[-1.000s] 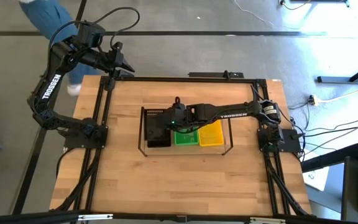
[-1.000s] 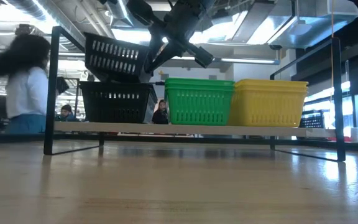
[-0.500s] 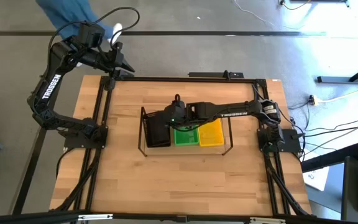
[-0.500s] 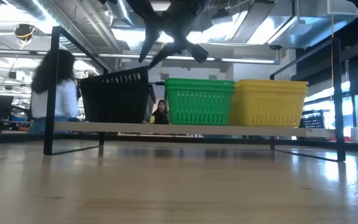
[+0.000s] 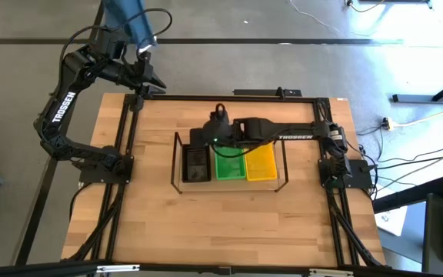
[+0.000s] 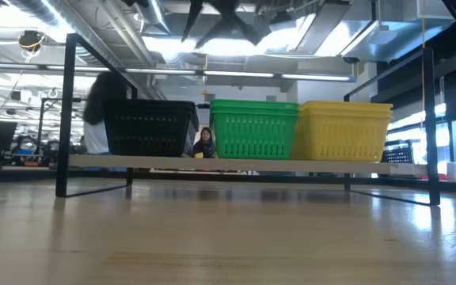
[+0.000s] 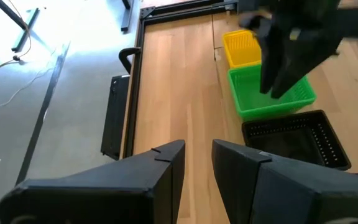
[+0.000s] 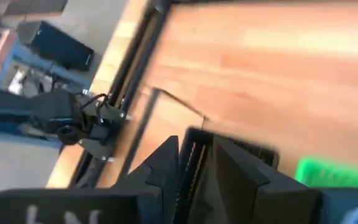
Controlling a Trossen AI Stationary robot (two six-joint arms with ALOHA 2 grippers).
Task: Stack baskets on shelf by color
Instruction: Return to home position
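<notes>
Right tool (image 5: 200, 139) hovers over the shelf's (image 5: 177, 178) left end, above the black basket (image 5: 197, 163); green basket (image 5: 229, 168) and yellow basket (image 5: 261, 165) stand beside it in a row. Left tool (image 5: 154, 80) waits off the worktop's (image 5: 206, 223) back-left corner, a person's leg (image 5: 128, 18) close behind.

Low view: right tool's fingers are spread, holding nothing, well above the basket rims. A passer-by (image 6: 100, 111) blurs behind the black one.

Left wrist: my fingers stand a slim gap apart, empty; the right arm (image 7: 291, 43) blocks part of the green basket.

Right wrist: black basket just beneath.
</notes>
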